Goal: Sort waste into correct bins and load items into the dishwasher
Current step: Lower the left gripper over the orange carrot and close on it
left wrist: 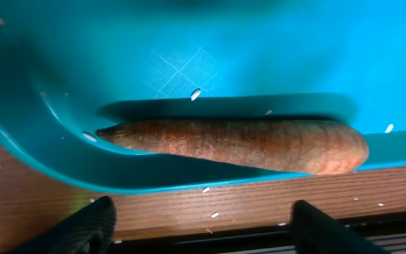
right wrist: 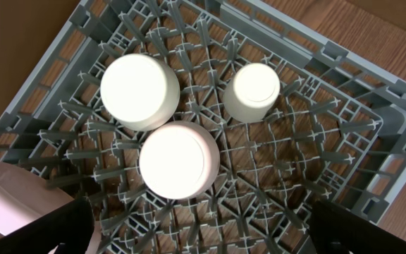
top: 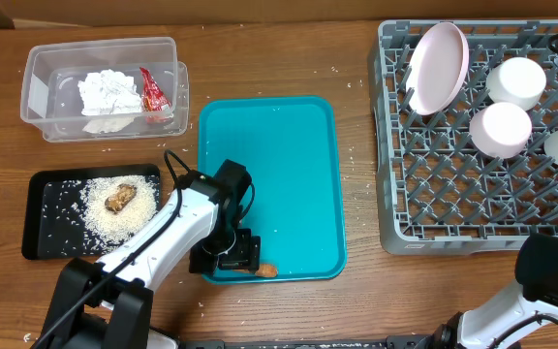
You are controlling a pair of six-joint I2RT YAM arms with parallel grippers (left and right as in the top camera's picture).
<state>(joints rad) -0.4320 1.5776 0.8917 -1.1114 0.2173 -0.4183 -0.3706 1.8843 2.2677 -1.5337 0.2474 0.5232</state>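
Note:
An orange carrot piece (left wrist: 245,144) lies along the front rim of the teal tray (left wrist: 273,42); overhead it shows as the carrot piece (top: 266,271). My left gripper (left wrist: 203,233) hovers open just short of it, over the tray's front left corner, and nothing is between its fingers (left wrist: 83,229). The clear tub (top: 42,73) holds white napkins (top: 109,94) and a red wrapper (top: 152,90). The black tray (top: 42,218) carries rice and a brown chunk (top: 119,199). My right gripper (right wrist: 203,233) is open above the grey rack (right wrist: 344,134), which holds two bowls (right wrist: 138,90) (right wrist: 179,159) and a cup (right wrist: 251,92).
A pale pink plate (top: 437,66) stands on edge in the rack's (top: 390,145) back left corner. White crumbs are scattered on the wooden table around the teal tray (top: 289,165). The right arm (top: 555,271) sits near the rack's front right corner.

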